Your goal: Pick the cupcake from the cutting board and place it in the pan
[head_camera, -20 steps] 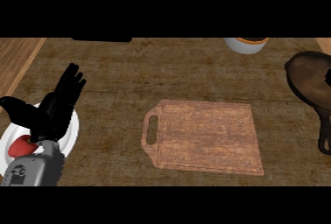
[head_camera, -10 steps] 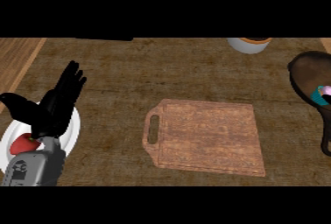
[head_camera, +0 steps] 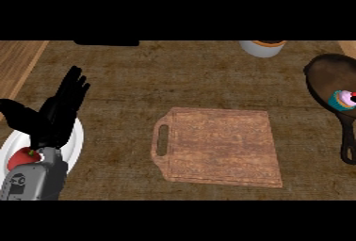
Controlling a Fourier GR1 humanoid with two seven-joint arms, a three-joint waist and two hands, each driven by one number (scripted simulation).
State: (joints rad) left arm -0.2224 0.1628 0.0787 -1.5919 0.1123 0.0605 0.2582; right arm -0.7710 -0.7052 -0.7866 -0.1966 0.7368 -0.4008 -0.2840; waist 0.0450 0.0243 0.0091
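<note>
1. The desk (head_camera: 173, 80) shows open surface above the cutting board (head_camera: 219, 146) and on both of its sides.
2. The pan (head_camera: 323, 75) sits at the right edge, partly cut off, with its handle pointing toward the lower edge.
3. A white bowl (head_camera: 262, 47) stands at the top edge.
4. The cupcake (head_camera: 343, 100) lies inside the pan, well apart from the cutting board.
5. The left hand (head_camera: 55, 113) rests at the left edge, fingers straight and spread upward, holding nothing, above a white plate (head_camera: 75, 141) carrying 1 apple (head_camera: 22, 157).
6. The cupcake lies far across the desk from this hand.
</note>
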